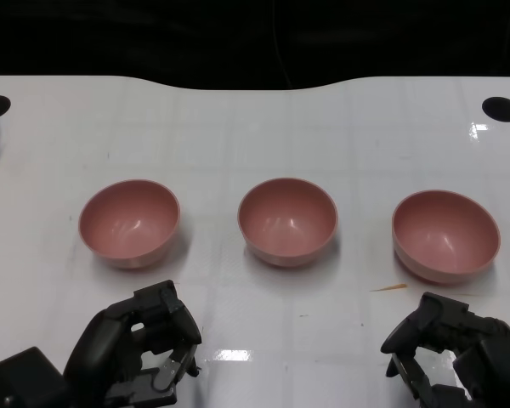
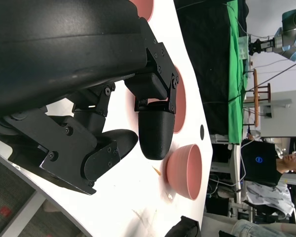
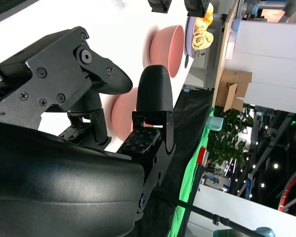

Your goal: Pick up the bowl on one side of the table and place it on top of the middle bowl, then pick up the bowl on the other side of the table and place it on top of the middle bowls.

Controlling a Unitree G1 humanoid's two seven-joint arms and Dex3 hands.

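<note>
Three bowls apart in a row, none stacked. Both hands, left [image 1: 140, 353] and right [image 1: 450, 353], released, holding nothing. Could tip right bowl [image 1: 446, 235] by catching its rim.

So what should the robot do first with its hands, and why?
Probably reach the left hand forward to the left bowl. All three pink bowls sit apart in a row, nothing is stacked on the middle bowl yet, and both hands hold nothing near the table's front edge. The right hand and right bowl would serve equally well.
</note>
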